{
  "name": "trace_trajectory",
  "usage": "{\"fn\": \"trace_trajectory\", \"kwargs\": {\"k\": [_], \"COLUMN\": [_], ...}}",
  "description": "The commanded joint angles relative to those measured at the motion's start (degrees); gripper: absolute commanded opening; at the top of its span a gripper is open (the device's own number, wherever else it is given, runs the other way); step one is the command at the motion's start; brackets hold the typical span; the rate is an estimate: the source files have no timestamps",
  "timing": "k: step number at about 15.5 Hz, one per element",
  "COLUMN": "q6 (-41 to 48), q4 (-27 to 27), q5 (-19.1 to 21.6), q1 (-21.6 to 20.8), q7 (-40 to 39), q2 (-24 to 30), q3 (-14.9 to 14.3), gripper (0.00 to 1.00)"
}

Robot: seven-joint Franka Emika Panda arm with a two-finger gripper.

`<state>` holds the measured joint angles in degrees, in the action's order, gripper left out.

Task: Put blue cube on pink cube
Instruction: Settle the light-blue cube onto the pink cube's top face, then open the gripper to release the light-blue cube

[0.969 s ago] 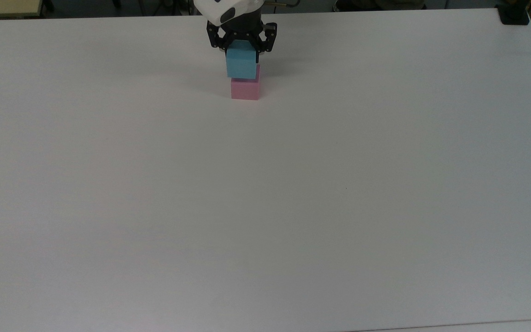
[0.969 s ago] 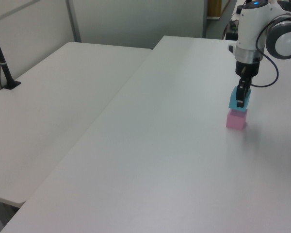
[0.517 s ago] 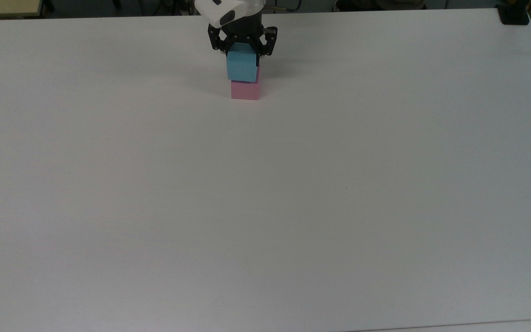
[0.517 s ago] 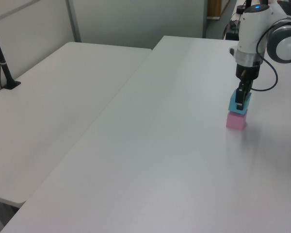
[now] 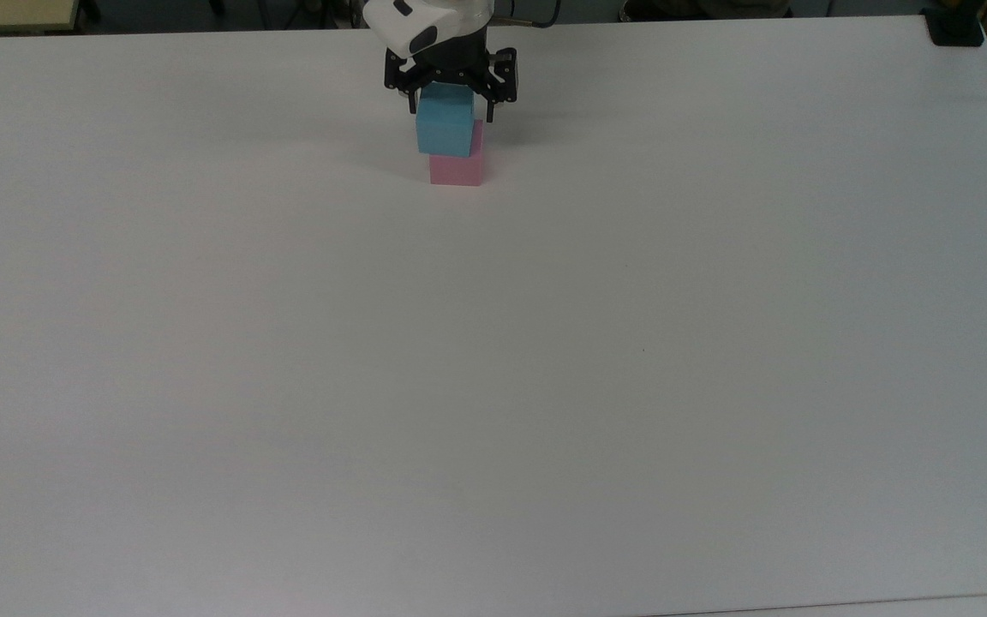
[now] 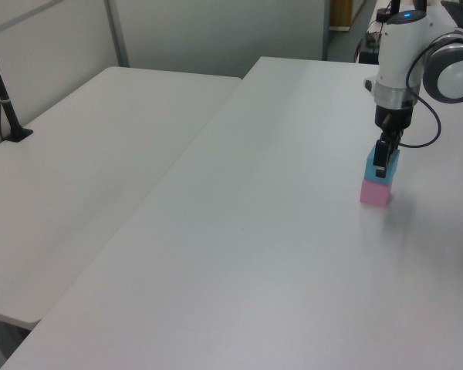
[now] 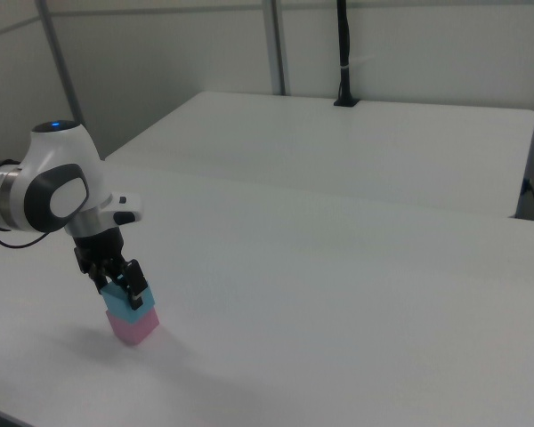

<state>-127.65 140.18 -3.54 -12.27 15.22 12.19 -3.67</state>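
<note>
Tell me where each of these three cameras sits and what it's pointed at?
Top view: high, facing the arm across the table; the gripper and white wrist show at its far edge.
Left view: off to one side, looking along the table; arm at the left view's right.
Right view: opposite side; arm at the right view's left.
All share the blue cube on the pink cube.
</note>
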Motion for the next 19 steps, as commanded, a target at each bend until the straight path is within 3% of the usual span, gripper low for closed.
{"fn": "trace_trajectory", "kwargs": {"k": [1,4,9,16,19], "q6": [-1.64,-0.24,10.73,26.82,32.1], "q4": [1.06,0.53,-4.99,-22.64,-32.56], "q5": [0.55,0.55,0.46,0.46,0.72], "q1": [-0.57,-0.3,1.27,1.72,1.89], "q7": [1.22,1.22,-1.85,-3.7,-5.54], "q2": [0.47,1.08,3.54,3.02,-1.62], "q3": [-0.2,-0.2,-0.28,-0.37,-0.46], "gripper": [1.0,1.0,1.0,1.0,1.0]}}
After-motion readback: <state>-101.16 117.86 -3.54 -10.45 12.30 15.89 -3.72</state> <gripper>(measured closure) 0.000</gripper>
